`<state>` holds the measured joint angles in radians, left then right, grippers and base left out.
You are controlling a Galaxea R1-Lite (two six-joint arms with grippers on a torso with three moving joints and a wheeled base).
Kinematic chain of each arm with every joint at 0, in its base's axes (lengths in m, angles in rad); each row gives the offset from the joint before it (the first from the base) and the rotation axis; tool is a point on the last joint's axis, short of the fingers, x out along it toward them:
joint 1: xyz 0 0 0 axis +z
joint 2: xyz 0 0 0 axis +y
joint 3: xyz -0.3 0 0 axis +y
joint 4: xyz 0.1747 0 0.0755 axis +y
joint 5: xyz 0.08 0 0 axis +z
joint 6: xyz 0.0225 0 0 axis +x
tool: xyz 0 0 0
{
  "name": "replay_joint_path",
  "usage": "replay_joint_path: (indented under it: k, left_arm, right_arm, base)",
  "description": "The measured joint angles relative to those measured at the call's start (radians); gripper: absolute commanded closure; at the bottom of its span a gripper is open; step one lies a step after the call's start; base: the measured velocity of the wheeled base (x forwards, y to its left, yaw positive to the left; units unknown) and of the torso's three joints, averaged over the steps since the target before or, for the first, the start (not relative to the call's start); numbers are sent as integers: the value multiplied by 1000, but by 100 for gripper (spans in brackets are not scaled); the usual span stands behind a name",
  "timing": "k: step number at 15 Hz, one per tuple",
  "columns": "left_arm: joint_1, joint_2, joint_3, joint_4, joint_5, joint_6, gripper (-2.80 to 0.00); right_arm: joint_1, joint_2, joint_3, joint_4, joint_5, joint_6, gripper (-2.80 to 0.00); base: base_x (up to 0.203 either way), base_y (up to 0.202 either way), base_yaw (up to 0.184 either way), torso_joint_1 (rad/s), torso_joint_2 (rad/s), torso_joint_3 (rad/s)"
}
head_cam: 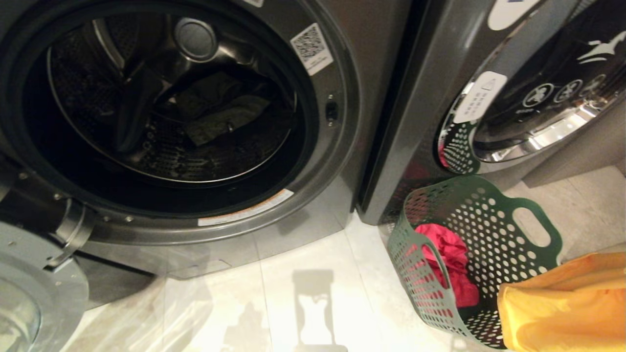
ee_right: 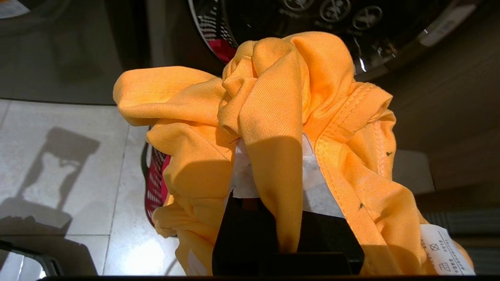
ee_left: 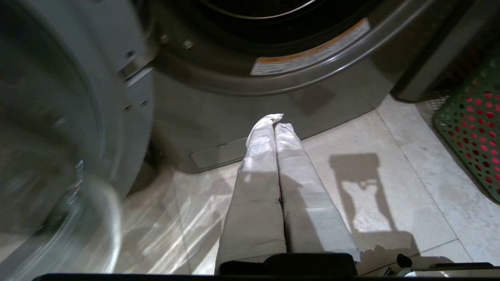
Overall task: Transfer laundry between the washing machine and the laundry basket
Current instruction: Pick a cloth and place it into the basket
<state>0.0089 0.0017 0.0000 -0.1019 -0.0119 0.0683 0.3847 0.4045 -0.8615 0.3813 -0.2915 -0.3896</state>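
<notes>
The washing machine (head_cam: 337, 161) stands open on the left, with dark laundry (head_cam: 220, 115) lying in its drum. To its right on the floor is the green laundry basket (head_cam: 494, 230), holding a red garment (head_cam: 450, 264). My right gripper (ee_right: 273, 156) is shut on an orange garment (ee_right: 273, 97), bunched over its white-wrapped fingers (ee_right: 318, 187) and hanging just above the basket's near side (head_cam: 567, 303). My left gripper (ee_left: 275, 121) is shut and empty, low over the floor in front of the washing machine.
The washing machine's round door (head_cam: 29, 283) hangs open at the left, close to my left gripper. A second dark machine (head_cam: 420, 98) with a shut chrome-ringed door (head_cam: 552, 98) stands right behind the basket. Pale floor tiles (head_cam: 313, 274) lie between the machines and me.
</notes>
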Motion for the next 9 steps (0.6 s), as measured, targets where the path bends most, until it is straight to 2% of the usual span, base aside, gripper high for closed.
replay_joint_path:
  k: [3, 5, 7, 9]
  left_arm:
    - [0, 0, 0, 0, 0, 0, 0]
    - [0, 0, 0, 0, 0, 0, 0]
    - [0, 0, 0, 0, 0, 0, 0]
    - [-1, 0, 0, 0, 1, 0, 0]
  right_arm:
    - [0, 8, -3, 0, -34, -10, 0]
    - [-3, 31, -3, -3, -56, -6, 0]
    - [-4, 83, -6, -49, -103, 37, 0]
    - [-5, 174, -4, -122, -138, 126, 0]
  base:
    - [0, 4, -153, 3, -2, 5]
    - [-2, -1, -72, 1, 6, -1]
    - [0, 0, 0, 0, 0, 0]
    - [0, 0, 0, 0, 0, 0]
